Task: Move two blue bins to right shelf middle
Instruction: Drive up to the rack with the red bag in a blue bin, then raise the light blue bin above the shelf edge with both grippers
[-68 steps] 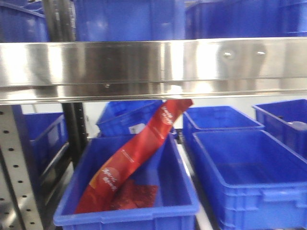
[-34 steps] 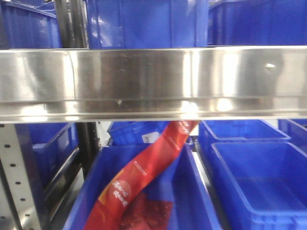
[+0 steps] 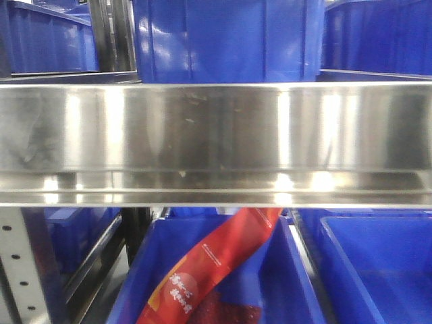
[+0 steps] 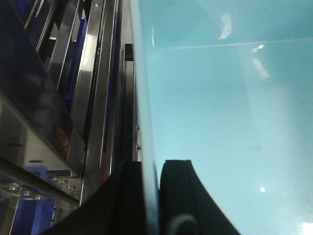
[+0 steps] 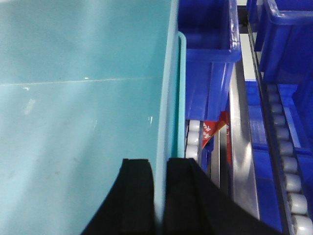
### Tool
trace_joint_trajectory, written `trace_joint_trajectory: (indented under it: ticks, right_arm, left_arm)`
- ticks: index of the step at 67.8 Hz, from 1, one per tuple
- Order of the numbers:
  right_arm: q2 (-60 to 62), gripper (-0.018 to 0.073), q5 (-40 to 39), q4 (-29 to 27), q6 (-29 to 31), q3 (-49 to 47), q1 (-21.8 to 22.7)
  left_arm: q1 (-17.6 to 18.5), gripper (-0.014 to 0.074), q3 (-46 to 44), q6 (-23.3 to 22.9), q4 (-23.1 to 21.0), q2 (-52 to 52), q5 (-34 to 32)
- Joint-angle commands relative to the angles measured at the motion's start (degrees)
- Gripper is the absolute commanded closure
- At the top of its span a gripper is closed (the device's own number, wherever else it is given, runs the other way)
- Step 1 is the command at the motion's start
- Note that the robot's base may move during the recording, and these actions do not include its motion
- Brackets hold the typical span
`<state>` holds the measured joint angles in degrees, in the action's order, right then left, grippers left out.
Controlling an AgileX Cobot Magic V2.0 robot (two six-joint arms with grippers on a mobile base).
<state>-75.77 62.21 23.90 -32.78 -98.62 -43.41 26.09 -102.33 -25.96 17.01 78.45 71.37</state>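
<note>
A pale sky-blue bin fills about half of each wrist view, and only its smooth inside and one wall show in each. My left gripper [image 4: 150,164] is shut on the blue bin's [image 4: 220,107] wall, one black finger on each side. My right gripper [image 5: 160,161] is shut on the blue bin's [image 5: 73,98] rimmed wall the same way. Whether these are two walls of one bin, I cannot tell. The bin is out of the front view. There the shiny steel front lip of the right shelf middle [image 3: 216,135] spans the frame, close ahead.
Dark blue bins [image 3: 226,40] stand on the level above the lip. Below it, a dark blue bin [image 3: 290,270] holds a red packet [image 3: 216,266], with another bin [image 3: 378,270] to its right. A perforated upright [image 3: 20,270] is at lower left. Roller tracks [image 5: 288,181] run beside the right gripper.
The steel lip has dropped lower in the front view and grown larger. The lower bins and the red packet have slid toward the bottom edge, and more of the upper bins shows.
</note>
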Motion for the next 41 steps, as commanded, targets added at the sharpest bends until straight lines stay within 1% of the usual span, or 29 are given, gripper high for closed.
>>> trace_joint_trajectory:
  ticks: [1,34,41]
  right_arm:
    - [0.4,0.0721,-5.67,-1.16,0.36,-0.63,-0.24]
    - [0.4,0.0721,-5.67,-1.16,0.36,-0.63,-0.24]
    - [0.4,0.0721,-5.67,-1.16,0.36,-0.63,-0.24]
  left_arm:
    - [0.5,0.0707,-1.07,0.0,-2.81,-0.9,-5.15]
    - [0.5,0.0707,-1.07,0.0,-2.69,-0.9,-5.15]
    - [0.5,0.0707,-1.07,0.0,-1.53,-0.9,-5.15]
